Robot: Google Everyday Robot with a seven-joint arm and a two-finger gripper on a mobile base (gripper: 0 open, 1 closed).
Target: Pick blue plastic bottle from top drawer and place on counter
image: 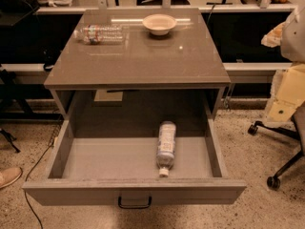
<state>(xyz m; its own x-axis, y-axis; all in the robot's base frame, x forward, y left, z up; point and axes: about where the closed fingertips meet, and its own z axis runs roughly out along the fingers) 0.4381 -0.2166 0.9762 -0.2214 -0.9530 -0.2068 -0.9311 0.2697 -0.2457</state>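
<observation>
The blue plastic bottle (166, 147) lies on its side inside the open top drawer (95, 159), right of centre, with its white cap pointing toward the drawer front. The drawer front has a small dark handle (135, 203). The counter (143, 56) is the glossy grey-brown top above the drawer. My gripper (275, 35) shows at the right edge of the view, higher than the counter, to its right and well away from the bottle. It holds nothing that I can see.
A clear bottle with a red-and-blue label (102, 34) lies at the back left of the counter. A white bowl (159, 24) stands at the back centre. An office chair base (279, 163) is on the floor to the right. A shoe (8, 176) and a cable are at the left.
</observation>
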